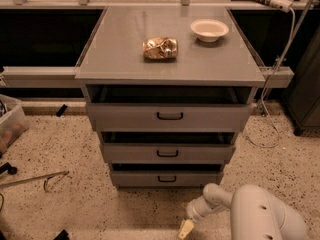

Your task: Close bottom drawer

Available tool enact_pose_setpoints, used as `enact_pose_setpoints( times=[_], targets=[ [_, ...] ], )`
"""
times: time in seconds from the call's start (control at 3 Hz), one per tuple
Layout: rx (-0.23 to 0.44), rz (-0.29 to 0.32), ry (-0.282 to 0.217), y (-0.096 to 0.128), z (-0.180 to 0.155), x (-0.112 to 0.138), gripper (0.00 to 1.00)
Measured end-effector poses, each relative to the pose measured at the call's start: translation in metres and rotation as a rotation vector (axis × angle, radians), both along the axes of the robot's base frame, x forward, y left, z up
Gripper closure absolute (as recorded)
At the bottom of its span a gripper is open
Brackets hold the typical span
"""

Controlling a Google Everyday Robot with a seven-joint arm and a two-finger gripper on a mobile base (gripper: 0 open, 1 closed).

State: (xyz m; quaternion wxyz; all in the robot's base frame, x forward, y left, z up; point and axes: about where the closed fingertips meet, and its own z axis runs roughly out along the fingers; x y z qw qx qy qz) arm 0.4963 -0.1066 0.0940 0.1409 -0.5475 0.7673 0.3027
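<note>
Camera view: the gripper [186,228] hangs low over the speckled floor [95,199], whether open or closed I cannot tell. It is in front of the bottom drawer [145,178], to its right and not touching it. That drawer is the lowest of three and nearly shut, with a dark gap above its front. On the tabletop [125,59] a white bowl [209,29] and a crumpled gold wrapper [160,48] lie apart.
</note>
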Motion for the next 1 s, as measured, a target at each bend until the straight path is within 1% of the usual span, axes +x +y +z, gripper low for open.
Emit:
enact_pose_setpoints(
  times=[0.33, 0.67, 1.0],
  targets=[
    [-0.018, 0.003, -0.045, -0.002, 0.003, 0.03, 0.0],
    [-0.04, 0.016, -0.088, 0.002, 0.006, 0.067, 0.0],
    [-0.047, 0.009, -0.11, 0.005, 0.005, 0.09, 0.0]
  ],
)
